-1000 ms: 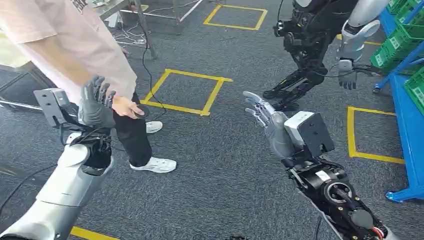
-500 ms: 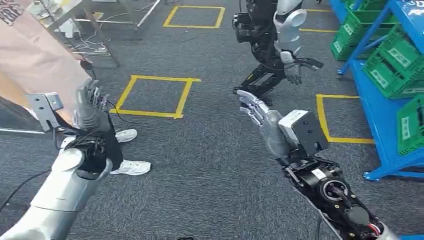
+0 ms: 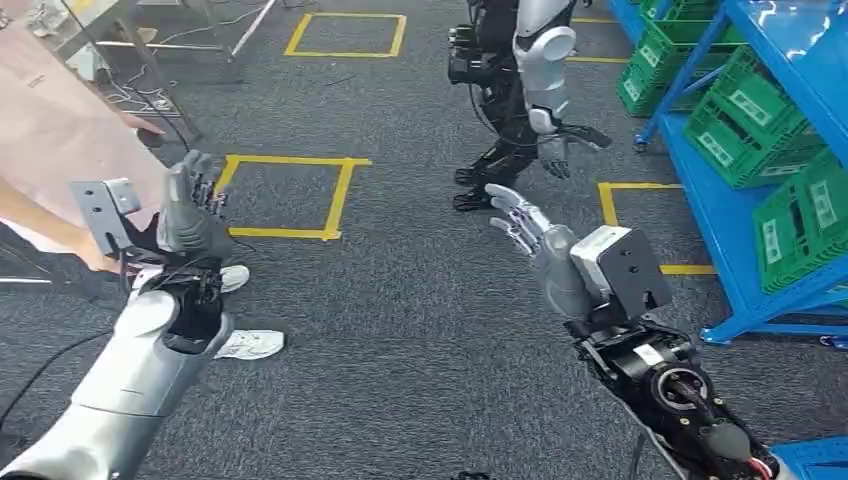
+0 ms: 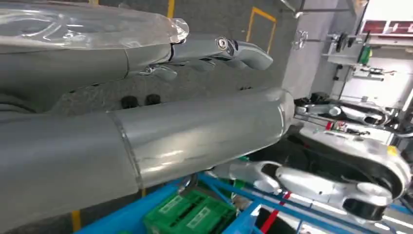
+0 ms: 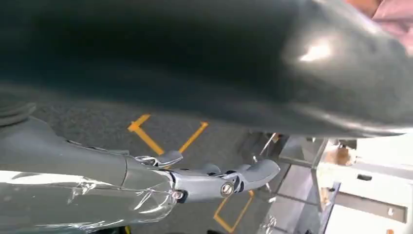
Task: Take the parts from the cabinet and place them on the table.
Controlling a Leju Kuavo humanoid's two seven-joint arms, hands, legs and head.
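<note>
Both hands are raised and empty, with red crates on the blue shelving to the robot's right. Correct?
Not quite: the crates are green, not red, as the head view shows. The rest holds: the left hand and right hand are raised and empty, and the blue shelving stands to the robot's right.

Both hands are up and empty, fingers spread, left hand [image 3: 190, 215] and right hand [image 3: 535, 240]. Another robot [image 3: 520, 85] stands past the right hand, green crates [image 3: 745, 120] off to its right.

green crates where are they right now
In the head view the green crates sit on the blue rack along the right side, beyond the right robot hand and next to the other robot.
</note>
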